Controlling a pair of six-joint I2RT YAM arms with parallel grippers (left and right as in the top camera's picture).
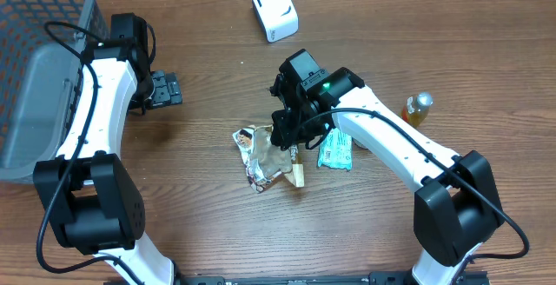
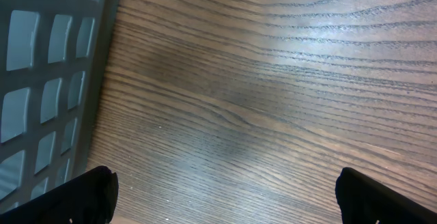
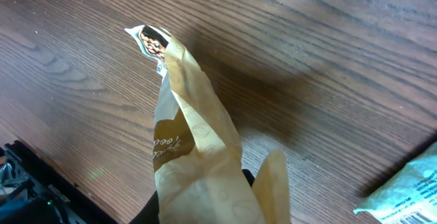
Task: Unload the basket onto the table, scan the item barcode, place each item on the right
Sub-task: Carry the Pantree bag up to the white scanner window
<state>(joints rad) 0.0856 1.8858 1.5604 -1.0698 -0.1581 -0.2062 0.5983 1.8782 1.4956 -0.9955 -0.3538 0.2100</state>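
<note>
The item is a crumpled tan and brown snack packet (image 1: 259, 156) at the middle of the table. My right gripper (image 1: 287, 137) is shut on it. In the right wrist view the packet (image 3: 194, 142) rises from between the jaws and hides most of them; one dark finger (image 3: 151, 209) shows at its left. No barcode is readable on the packet. A white boxy device (image 1: 274, 9) stands at the far edge, apart from both arms. My left gripper (image 1: 165, 88) is open at the left over bare wood, its fingers (image 2: 89, 197) spread wide with nothing between them.
A grey mesh basket (image 1: 39, 68) fills the far left corner, its wall (image 2: 41, 80) close beside the left gripper. A teal packet (image 1: 335, 150) lies just right of the held item. A small bottle with yellow contents (image 1: 416, 109) stands further right.
</note>
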